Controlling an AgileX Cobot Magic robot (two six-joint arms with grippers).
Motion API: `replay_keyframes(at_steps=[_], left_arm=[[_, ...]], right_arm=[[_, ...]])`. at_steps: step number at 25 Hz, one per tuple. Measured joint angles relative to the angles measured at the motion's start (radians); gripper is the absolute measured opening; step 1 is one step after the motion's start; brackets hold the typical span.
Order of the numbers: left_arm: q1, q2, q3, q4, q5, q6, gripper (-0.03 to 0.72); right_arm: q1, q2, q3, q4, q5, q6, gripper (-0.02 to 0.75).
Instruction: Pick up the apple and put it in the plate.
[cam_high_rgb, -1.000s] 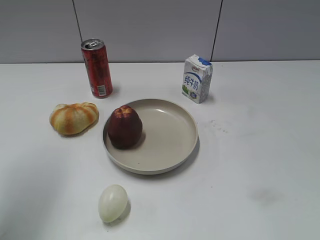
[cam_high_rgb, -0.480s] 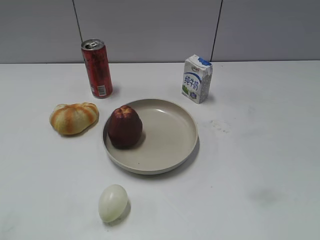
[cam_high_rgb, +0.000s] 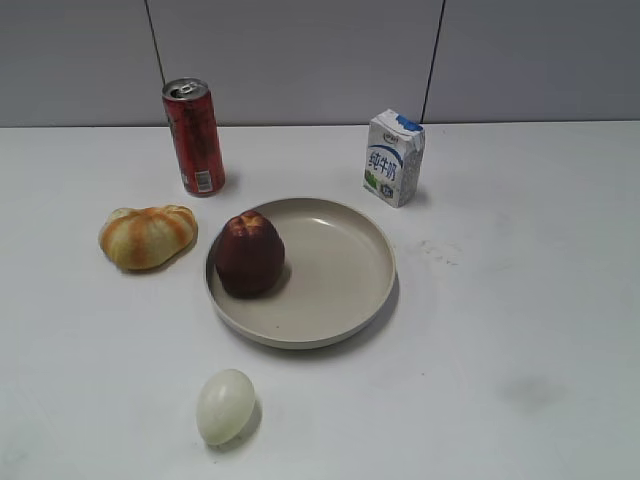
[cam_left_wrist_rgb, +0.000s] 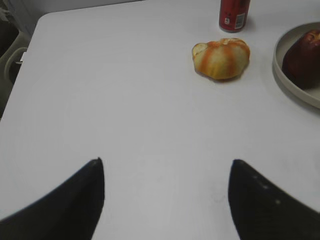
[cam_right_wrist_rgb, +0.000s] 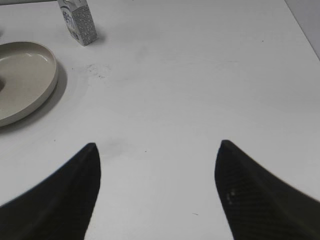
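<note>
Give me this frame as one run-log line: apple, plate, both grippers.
apple: resting inside plate, left part | left gripper: open, empty, over bare table | right gripper: open, empty | placement: looks complete

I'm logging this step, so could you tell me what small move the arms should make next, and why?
Probably none beyond holding both arms back: the apple already sits inside the plate, against its left rim. The left gripper and right gripper are both open, empty, and over bare table away from the plate, so the job looks finished.

Bun (cam_high_rgb: 148, 236) and can (cam_high_rgb: 194, 136) crowd plate's (cam_high_rgb: 340, 300) left.
</note>
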Motion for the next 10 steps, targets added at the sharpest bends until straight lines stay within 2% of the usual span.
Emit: replay_keyframes(at_steps=[10], left_arm=[[0.016,-0.077,0.001,0.000,-0.002,0.000,0.489]], right_arm=[[0.000,0.000,0.000,0.000,0.000,0.000,0.571]])
